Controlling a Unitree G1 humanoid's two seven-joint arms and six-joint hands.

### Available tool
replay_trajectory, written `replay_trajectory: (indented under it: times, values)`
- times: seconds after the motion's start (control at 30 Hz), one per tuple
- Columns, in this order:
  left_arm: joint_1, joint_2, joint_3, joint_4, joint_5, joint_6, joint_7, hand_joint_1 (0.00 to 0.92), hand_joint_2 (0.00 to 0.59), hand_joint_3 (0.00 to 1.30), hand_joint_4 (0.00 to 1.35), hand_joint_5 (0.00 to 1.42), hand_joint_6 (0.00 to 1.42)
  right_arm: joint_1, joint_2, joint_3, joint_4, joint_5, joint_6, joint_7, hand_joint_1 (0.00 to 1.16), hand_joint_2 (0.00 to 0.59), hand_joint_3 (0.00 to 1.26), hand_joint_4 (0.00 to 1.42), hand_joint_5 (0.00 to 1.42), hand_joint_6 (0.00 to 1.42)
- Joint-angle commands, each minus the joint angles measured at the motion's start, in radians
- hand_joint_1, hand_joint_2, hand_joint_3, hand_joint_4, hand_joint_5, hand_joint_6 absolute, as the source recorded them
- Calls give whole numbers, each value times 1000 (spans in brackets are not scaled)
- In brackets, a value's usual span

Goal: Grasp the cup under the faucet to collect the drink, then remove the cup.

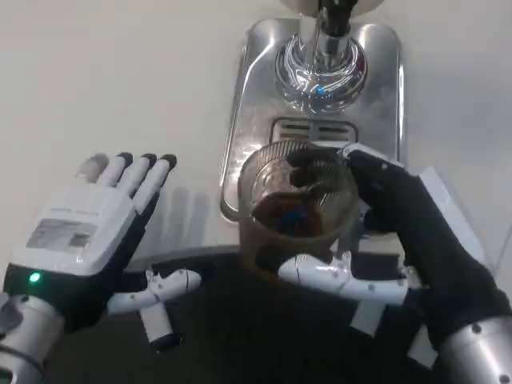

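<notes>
Cup (298, 210), one, in right hand (384, 240); left hand (96, 232) free.

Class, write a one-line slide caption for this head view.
Right hand grips the cup above the drip tray; left hand waits open.

The right hand (384, 240) grips a clear cup (298, 212) of dark drink above the near edge of the steel drip tray (240, 136), below the faucet (324, 56). The left hand (92, 232) hovers spread nearby.
</notes>
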Motion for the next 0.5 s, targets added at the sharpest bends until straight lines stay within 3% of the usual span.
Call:
replay_trajectory:
  times: [0.03, 0.27, 0.5]
  values:
    - [70, 14, 36, -72, -8, -18, -20, 0, 142, 0, 0, 0, 0, 49, -19, 12, -108, 12, 9, 38, 1162, 245, 769, 786, 840, 1097]
    - [140, -1, 65, -131, -20, -43, -30, 0, 144, 0, 0, 0, 0, 77, -49, -17, -168, 16, 17, 73, 1162, 243, 787, 802, 848, 1102]
    - [153, -19, 64, -135, -23, -53, -30, 0, 141, 0, 0, 0, 0, 67, -58, 3, -163, 0, 4, 69, 1162, 243, 792, 818, 858, 1104]
